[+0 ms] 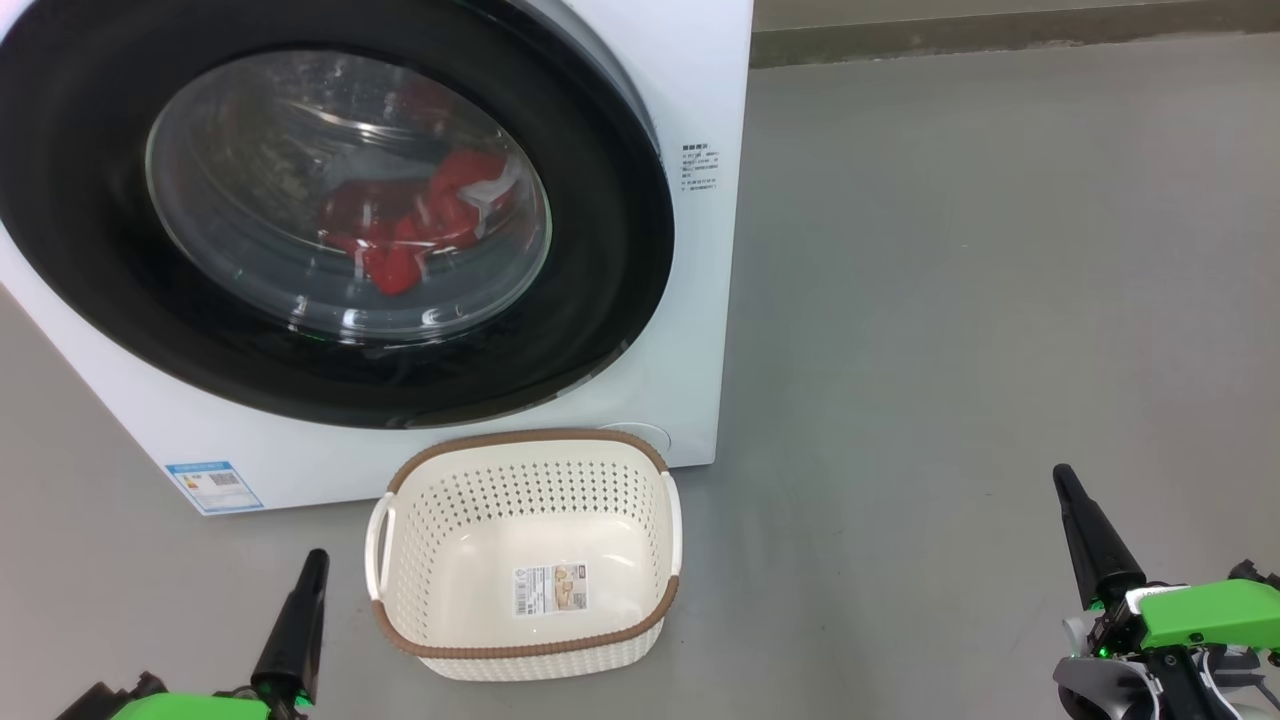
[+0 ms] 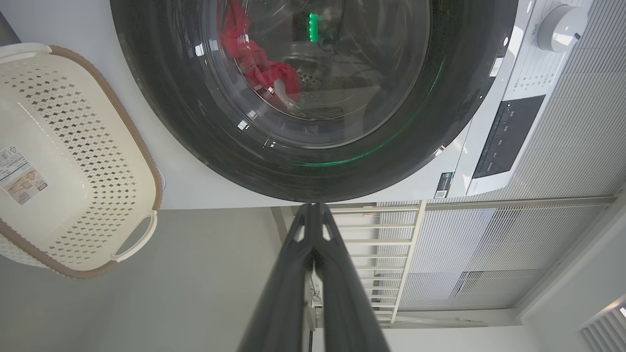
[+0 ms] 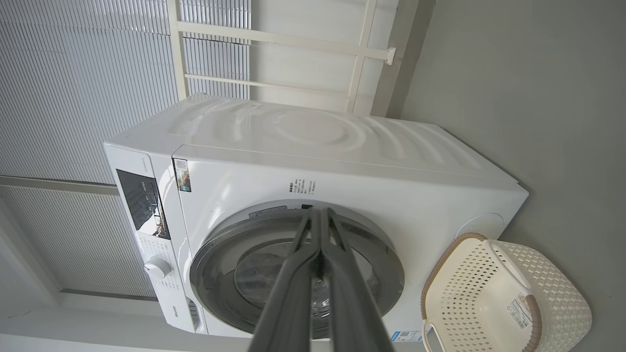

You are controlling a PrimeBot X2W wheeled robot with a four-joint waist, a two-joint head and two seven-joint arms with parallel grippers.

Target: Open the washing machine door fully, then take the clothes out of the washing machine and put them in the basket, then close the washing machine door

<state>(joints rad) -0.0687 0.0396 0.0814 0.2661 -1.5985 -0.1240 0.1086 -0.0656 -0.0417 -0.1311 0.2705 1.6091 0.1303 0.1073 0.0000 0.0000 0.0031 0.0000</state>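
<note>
Facing robot, washing machine door sat shut on washing machine; clothes heaped inside behind glass; basket upright, mouth up, on grey floor just before machine, long axis parallel to machine front, handles left and right; left gripper, right gripper both pinched closed, empty, pointed toward machine; slatted wall behind.

Both jaws closed and empty.
</note>
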